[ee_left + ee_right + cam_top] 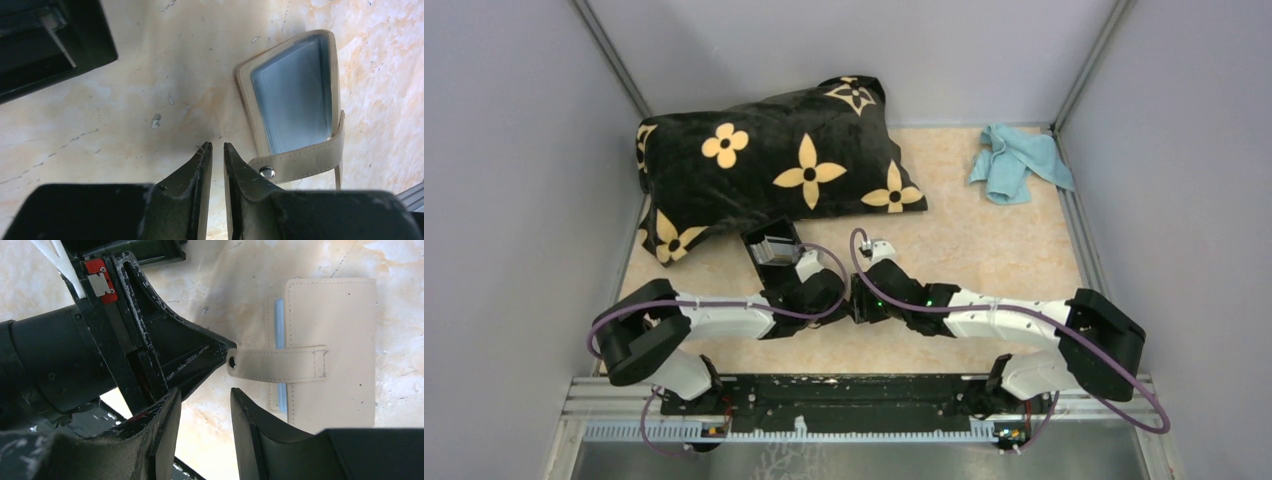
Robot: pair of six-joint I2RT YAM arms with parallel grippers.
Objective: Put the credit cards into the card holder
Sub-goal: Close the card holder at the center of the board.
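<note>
The black box, open with a stack of cards in it, stands on the table by the pillow; its corner shows in the left wrist view. A pale beige flat sleeve with a snap strap, the card holder, lies on the table, and blue-grey clear plastic pockets show in its window. My left gripper hovers just left of the strap, its jaws a narrow gap apart with nothing between them. My right gripper is open and empty, near the sleeve and the strap end. From above the arms hide the sleeve.
A big black pillow with yellow flowers lies at the back left, close behind the black box of cards. A light blue cloth is bunched at the back right. Grey walls close three sides. The two wrists nearly touch.
</note>
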